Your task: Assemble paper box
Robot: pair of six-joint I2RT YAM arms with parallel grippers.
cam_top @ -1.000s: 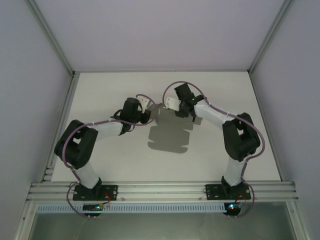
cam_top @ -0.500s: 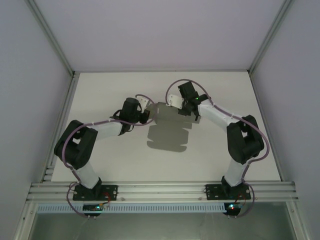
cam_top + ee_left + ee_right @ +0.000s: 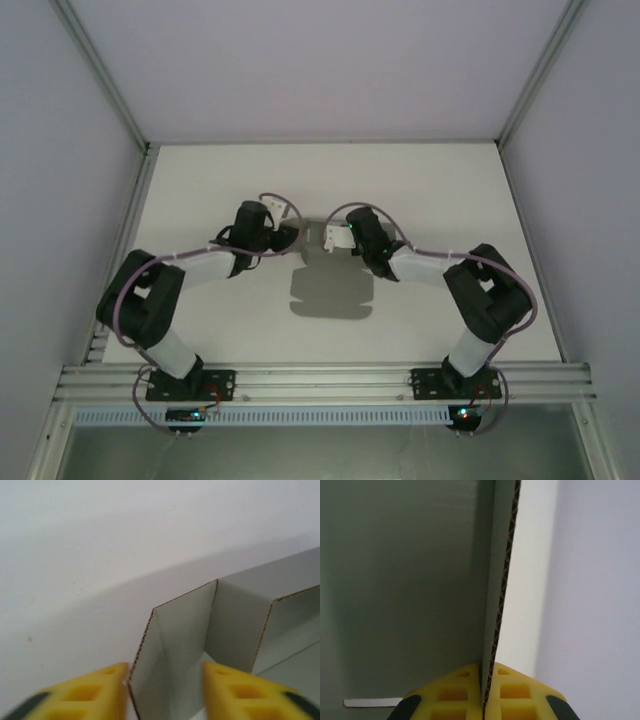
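The right end effector (image 3: 487,669) is clamped on a raised edge of the paper box (image 3: 410,580). Its yellow fingers (image 3: 455,692) press both faces of the thin corrugated board with no gap between them.

From above, a metal rail (image 3: 320,378) runs along the near edge of the desk (image 3: 200,180) and carries both arm bases. Beyond it, about the middle of the desk, the grey box lies as a mostly flat sheet with its far end lifted. Both arms reach in to that far end. The right end effector is at the far right part of the sheet and the left end effector (image 3: 288,234) at the far left.

In the left wrist view, the left end effector's fingers stand apart, with a folded-up flap (image 3: 175,640) rising between them. The flap's cut edge lies just beside one finger. Whether it touches cannot be told.
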